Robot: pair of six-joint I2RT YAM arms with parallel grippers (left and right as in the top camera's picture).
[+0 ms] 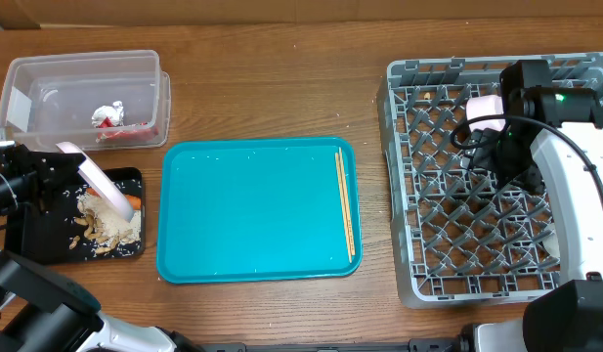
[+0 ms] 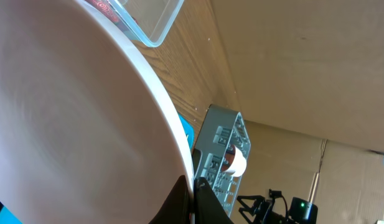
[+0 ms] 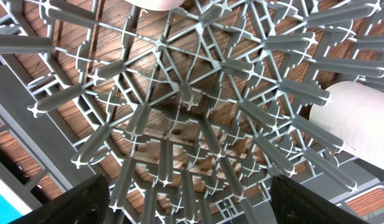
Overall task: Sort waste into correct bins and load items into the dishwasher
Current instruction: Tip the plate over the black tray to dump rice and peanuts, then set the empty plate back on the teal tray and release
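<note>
My left gripper (image 1: 74, 162) is shut on the rim of a pale pink plate (image 1: 104, 186), tilted on edge over the black bin (image 1: 42, 240), which holds food scraps (image 1: 104, 230). In the left wrist view the plate (image 2: 73, 118) fills the left half of the frame and the fingers (image 2: 193, 193) pinch its edge. My right gripper (image 3: 190, 199) is open and empty above the grey dishwasher rack (image 1: 477, 264). A white cup (image 1: 484, 106) lies in the rack; it also shows in the right wrist view (image 3: 360, 124). Wooden chopsticks (image 1: 345, 203) lie on the teal tray (image 1: 252, 210).
A clear plastic bin (image 1: 47, 98) at the back left holds crumpled red and white waste (image 1: 107, 117). The rack's grey pegs (image 3: 185, 93) stand right under my right fingers. Cardboard walls stand behind the table.
</note>
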